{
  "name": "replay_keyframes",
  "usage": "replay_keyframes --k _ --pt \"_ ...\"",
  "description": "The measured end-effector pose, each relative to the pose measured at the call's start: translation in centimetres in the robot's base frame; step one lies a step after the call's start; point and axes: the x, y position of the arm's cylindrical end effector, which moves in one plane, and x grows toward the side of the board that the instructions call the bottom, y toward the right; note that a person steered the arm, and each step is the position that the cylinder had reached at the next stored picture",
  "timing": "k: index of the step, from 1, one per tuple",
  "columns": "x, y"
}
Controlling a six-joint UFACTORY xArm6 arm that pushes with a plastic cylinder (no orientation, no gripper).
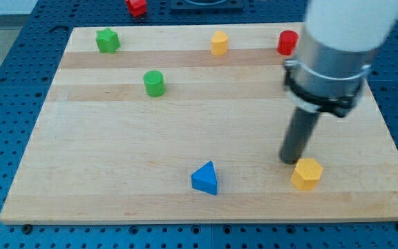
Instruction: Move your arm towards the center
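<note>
Wooden desk (116, 194) carries my tip (289, 161), a bare rod with no hand to open or close, just above the yellow block (307, 173), which a careless start toward the centre could nudge.

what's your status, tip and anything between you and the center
My tip low at the view's right, just beside the yellow hexagonal block. Board center lies to the view's left. No block between.

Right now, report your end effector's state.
No pincer: my tip holds nothing, resting on the wooden board just left of and above the yellow hexagonal block.
</note>
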Motion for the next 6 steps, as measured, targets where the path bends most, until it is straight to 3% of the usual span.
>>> replay_keyframes --k 1,3,4,5,6 --pt "0.8 -1.6" --pt "6.0 1.7" --pt "4.8 0.6" --pt "-0.1 -6.0" --pt "-7.6 -7.7"
